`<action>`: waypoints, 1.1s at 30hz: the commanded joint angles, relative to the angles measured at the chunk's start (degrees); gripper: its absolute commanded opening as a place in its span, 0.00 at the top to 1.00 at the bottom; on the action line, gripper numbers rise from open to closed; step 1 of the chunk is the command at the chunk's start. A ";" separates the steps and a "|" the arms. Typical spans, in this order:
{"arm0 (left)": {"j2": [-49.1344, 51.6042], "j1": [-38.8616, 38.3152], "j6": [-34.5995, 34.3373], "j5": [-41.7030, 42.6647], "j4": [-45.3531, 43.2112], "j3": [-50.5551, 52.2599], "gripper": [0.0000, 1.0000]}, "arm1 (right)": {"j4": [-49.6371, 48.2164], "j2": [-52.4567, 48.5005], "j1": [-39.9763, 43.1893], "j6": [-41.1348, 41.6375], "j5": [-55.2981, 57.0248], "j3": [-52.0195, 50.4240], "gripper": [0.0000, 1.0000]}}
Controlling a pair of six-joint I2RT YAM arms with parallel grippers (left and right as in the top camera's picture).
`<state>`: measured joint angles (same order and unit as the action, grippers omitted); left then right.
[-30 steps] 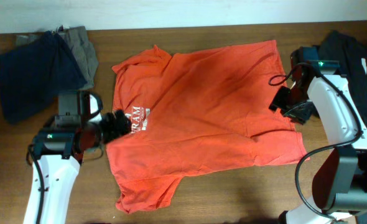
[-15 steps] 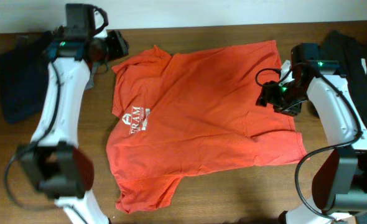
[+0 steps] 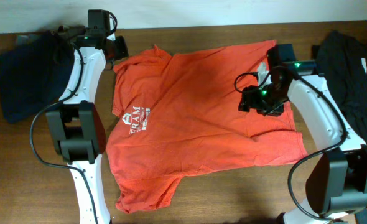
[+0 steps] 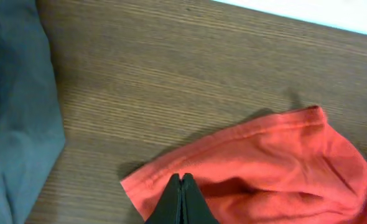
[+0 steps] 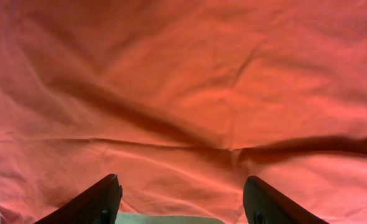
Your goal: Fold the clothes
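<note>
The orange-red T-shirt lies spread flat on the wooden table, its white lettering toward the left. My left gripper is at the shirt's back-left sleeve. In the left wrist view the gripper is shut, its tips pressed together in the air above the sleeve. My right gripper hovers over the shirt's right half. In the right wrist view it stands open with only rumpled orange fabric below.
A navy garment is heaped at the back left; its dark blue-grey cloth shows at the left of the left wrist view. A black garment lies at the right edge, behind the right arm.
My left arm swung from the shirt's left side to the back-left sleeve and its jaws shut there. My right gripper slid leftward over the shirt, staying open.
</note>
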<state>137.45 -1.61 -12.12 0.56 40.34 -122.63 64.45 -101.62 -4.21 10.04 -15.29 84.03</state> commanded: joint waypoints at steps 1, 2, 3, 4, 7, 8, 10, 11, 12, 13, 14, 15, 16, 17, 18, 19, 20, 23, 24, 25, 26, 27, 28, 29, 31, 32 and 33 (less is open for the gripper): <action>4.24 0.39 1.95 -1.86 0.13 -1.14 0.99 | 0.02 0.85 -1.62 -0.81 0.94 0.39 0.32; 4.81 0.39 1.95 -1.86 0.48 -1.14 0.99 | 0.04 0.85 -1.84 -0.81 0.96 0.39 0.32; 5.49 0.39 1.95 -1.84 1.09 -1.14 0.99 | 0.04 0.85 -2.03 -0.81 0.94 0.39 0.32; 6.01 0.39 1.95 -1.86 1.70 -1.14 0.99 | 0.07 0.85 -2.19 -0.81 0.96 0.39 0.32; 5.99 0.39 1.97 -1.84 2.93 -1.18 0.99 | 0.04 0.85 -2.25 -0.81 0.96 0.39 0.32; 5.99 0.39 1.99 -1.86 3.45 -1.29 0.99 | 0.02 0.85 -2.25 -0.81 0.96 0.39 0.32; 6.05 0.39 2.03 -1.88 4.31 -1.22 0.99 | 0.02 0.85 -2.25 -0.81 0.94 0.39 0.32; 6.36 0.50 2.49 -1.88 4.52 -1.07 0.99 | 0.02 0.85 -2.25 -0.81 0.96 0.39 0.32; 6.45 0.57 2.84 -1.88 4.55 -1.07 0.99 | 0.04 0.85 -2.25 -0.81 0.96 0.39 0.32; 6.47 0.66 2.84 -1.88 4.50 -1.07 0.99 | 0.11 0.85 -2.25 -0.81 0.96 0.39 0.32; 6.47 0.66 2.82 -1.88 4.46 -1.07 0.99 | 0.13 0.85 -2.25 -0.81 0.94 0.39 0.32; 6.49 0.66 2.82 -1.88 4.31 -1.07 0.99 | 0.13 0.85 -2.25 -0.81 0.96 0.39 0.32; 6.62 0.66 2.82 -1.88 4.22 -1.07 0.99 | 0.13 0.85 -2.25 -0.81 0.96 0.39 0.32; 6.88 0.66 2.82 -1.86 4.07 -1.07 0.99 | 0.13 0.85 -2.25 -0.81 0.96 0.39 0.31; 7.04 0.66 2.82 -1.88 4.04 -1.07 0.99 | 0.13 0.85 -2.25 -0.81 0.96 0.39 0.31; 7.37 0.66 2.82 -1.88 3.85 -1.05 0.99 | 0.15 0.85 -2.25 -0.81 0.96 0.39 0.31; 7.65 0.66 2.82 -1.88 3.74 -1.07 0.99 | 0.26 0.85 -2.25 -0.83 0.96 0.39 0.31; 9.18 0.66 2.82 -1.88 2.97 -1.07 0.99 | 0.59 0.85 -2.25 -0.81 0.96 0.39 0.31; 9.68 0.66 2.82 -1.86 2.75 -1.07 0.99 | 0.70 0.85 -2.25 -0.83 0.96 0.39 0.31; 9.92 0.66 2.82 -1.90 2.75 -1.07 0.99 | 0.76 0.85 -2.25 -0.83 0.96 0.39 0.32; 10.54 0.68 2.82 -1.88 2.54 -1.07 0.99 | 0.94 0.85 -2.25 -0.83 0.96 0.39 0.31; 10.80 0.66 2.84 -1.90 2.43 -1.07 0.99 | 1.01 0.85 -2.25 -0.83 0.96 0.39 0.31; 11.15 0.66 2.84 -1.90 2.21 -1.07 0.99 | 1.11 0.85 -2.25 -0.83 0.96 0.39 0.31; 11.45 0.66 2.82 -1.90 1.70 -1.07 0.99 | 1.20 0.85 -2.25 -0.83 0.96 0.39 0.31; 11.72 0.66 2.84 -2.19 0.52 -1.07 0.99 | 1.38 0.85 -2.25 -0.83 0.96 0.39 0.31; 11.76 0.68 2.82 -2.40 0.13 -1.07 0.99 | 1.40 0.85 -2.25 -0.83 0.96 0.39 0.31; 11.80 0.66 2.82 -3.04 -0.85 -1.07 0.99 | 1.55 0.85 -2.25 -0.83 0.96 0.39 0.31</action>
<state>145.75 -1.41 -10.22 -0.93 40.62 -123.59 65.71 -101.62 -6.00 9.87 -14.87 84.03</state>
